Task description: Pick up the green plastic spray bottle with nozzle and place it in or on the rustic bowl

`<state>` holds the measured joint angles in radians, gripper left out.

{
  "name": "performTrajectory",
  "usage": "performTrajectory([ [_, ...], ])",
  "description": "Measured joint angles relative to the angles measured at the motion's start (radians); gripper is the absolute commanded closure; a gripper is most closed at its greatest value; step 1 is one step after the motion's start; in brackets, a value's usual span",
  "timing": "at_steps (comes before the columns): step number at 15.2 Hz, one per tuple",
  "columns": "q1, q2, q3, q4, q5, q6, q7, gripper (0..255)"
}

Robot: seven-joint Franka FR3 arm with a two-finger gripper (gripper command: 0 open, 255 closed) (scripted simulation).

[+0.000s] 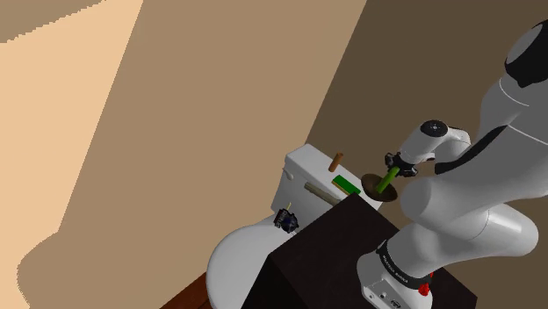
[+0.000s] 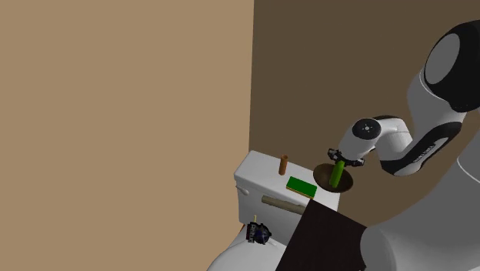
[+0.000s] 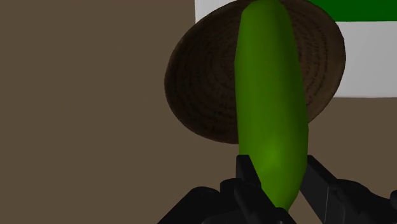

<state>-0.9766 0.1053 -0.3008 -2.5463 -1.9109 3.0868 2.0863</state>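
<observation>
**Q:** What is the state of the pincer (image 3: 273, 191)?

**A:** Its two black fingers (image 3: 249, 177) are pinched on the near end of the green spray bottle (image 3: 270, 95). One finger presses on each side of the smooth, rounded body.

**Q:** Where does the bottle lie relative to the pincer?

**A:** It runs straight out from between the fingers, along the pincer's own axis. In the shoulder view it points down and away from the pincer, tilted.

**Q:** What lies just beyond the pincer?

**A:** The rustic bowl (image 3: 197, 83), dark brown with a woven, ringed texture, sits directly beneath the bottle's far end. Whether the tip touches the bowl cannot be told. The bowl rests at the edge of a white toilet tank lid (image 1: 303, 167).

**Q:** And farther out from the pincer?

**A:** A flat green box (image 1: 346, 184) lies just past the bowl on the same lid. Beyond the box are a pale stick (image 1: 320, 193), lying flat, and a short brown cylinder (image 1: 335, 161), standing up. Farthest of all, a small dark object (image 1: 286, 220) sits on the toilet below the tank.
</observation>
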Motion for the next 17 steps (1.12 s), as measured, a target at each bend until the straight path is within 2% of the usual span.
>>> performTrajectory([
  [4,-0.001,0.003,0.002,0.003,-0.010,0.000,0.011,255],
  [5,-0.001,0.003,0.002,0.003,-0.011,0.000,0.012,0],
  [11,-0.001,0.003,0.002,0.003,-0.011,0.000,0.013,0],
  [12,0.006,-0.019,-0.006,-0.017,0.027,-0.004,-0.029,0],
  [15,0.018,-0.167,-0.019,-0.140,0.294,-0.040,-0.318,0],
  [17,0.018,-0.202,-0.019,-0.167,0.366,-0.050,-0.397,0],
])
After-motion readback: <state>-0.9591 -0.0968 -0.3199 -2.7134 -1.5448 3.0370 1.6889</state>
